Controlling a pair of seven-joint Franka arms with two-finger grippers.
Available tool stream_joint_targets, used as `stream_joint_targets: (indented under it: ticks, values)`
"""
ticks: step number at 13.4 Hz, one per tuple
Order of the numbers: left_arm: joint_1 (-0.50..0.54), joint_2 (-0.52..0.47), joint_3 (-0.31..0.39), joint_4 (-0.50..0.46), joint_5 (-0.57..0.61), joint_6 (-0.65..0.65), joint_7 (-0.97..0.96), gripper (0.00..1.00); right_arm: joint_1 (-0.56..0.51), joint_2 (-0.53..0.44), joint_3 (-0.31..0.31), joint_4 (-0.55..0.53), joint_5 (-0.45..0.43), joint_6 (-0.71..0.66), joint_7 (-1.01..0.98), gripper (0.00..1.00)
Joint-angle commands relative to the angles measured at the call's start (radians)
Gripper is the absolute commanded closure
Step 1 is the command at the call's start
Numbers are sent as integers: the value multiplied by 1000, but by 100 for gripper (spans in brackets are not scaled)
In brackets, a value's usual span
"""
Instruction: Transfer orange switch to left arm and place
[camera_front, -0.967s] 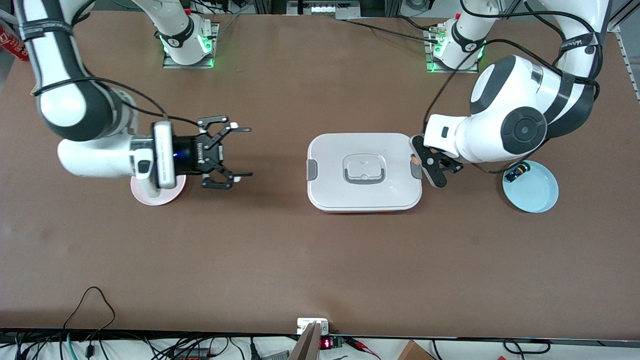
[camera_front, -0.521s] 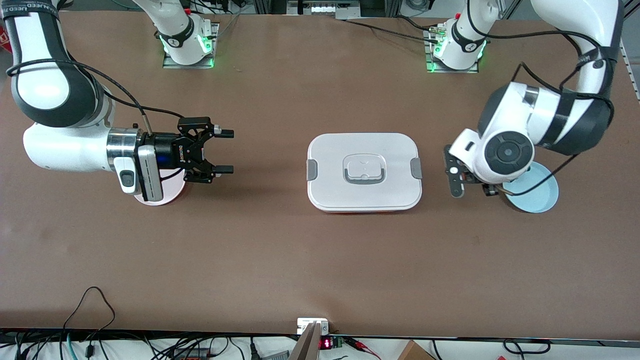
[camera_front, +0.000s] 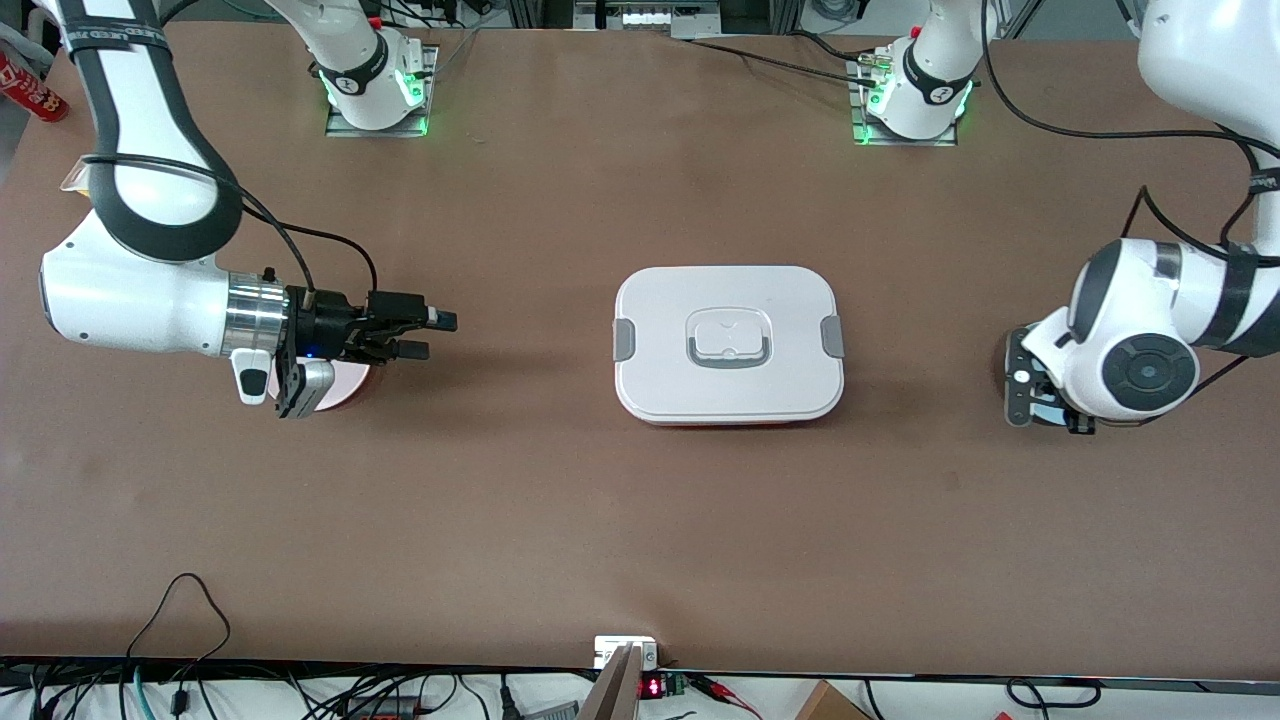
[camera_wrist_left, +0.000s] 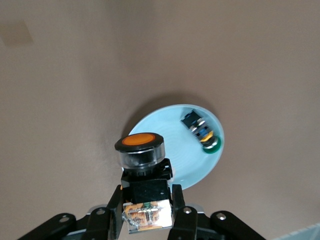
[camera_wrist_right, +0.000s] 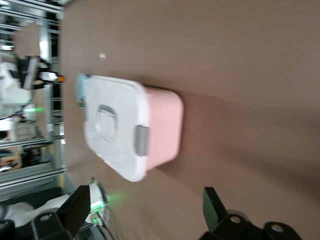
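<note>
In the left wrist view my left gripper (camera_wrist_left: 146, 196) is shut on the orange switch (camera_wrist_left: 140, 150), a black body with an orange cap, and holds it over the edge of a light blue plate (camera_wrist_left: 170, 137). In the front view that gripper (camera_front: 1020, 392) is at the left arm's end of the table, and the arm hides the switch. The white box (camera_front: 728, 343) sits at the table's middle. It also shows in the right wrist view (camera_wrist_right: 117, 125). My right gripper (camera_front: 428, 336) is open and empty, level with the box toward the right arm's end. Its fingers stand wide apart in its wrist view (camera_wrist_right: 145, 202).
A small black switch with blue-green parts (camera_wrist_left: 201, 132) lies in the light blue plate. A pink plate (camera_front: 335, 392) lies under the right arm's wrist. Cables hang along the table's near edge (camera_front: 190, 600).
My left gripper has moved from the box's edge out to the light blue plate, carrying the orange switch. My right gripper has turned on its wrist and drawn back slightly from the box.
</note>
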Motion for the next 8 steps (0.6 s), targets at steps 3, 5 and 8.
stream_joint_targets:
  ticks: [3,5,8]
  values:
    - [154,3,-15,-161,92,220,36,83,-29,-5,8,17,-469,-143,399,0]
    - [221,3,-15,-242,97,323,39,83,-25,-6,8,17,-620,-228,506,0]
    - [269,11,-15,-297,99,400,37,83,-23,-34,-12,50,-715,-378,523,0]
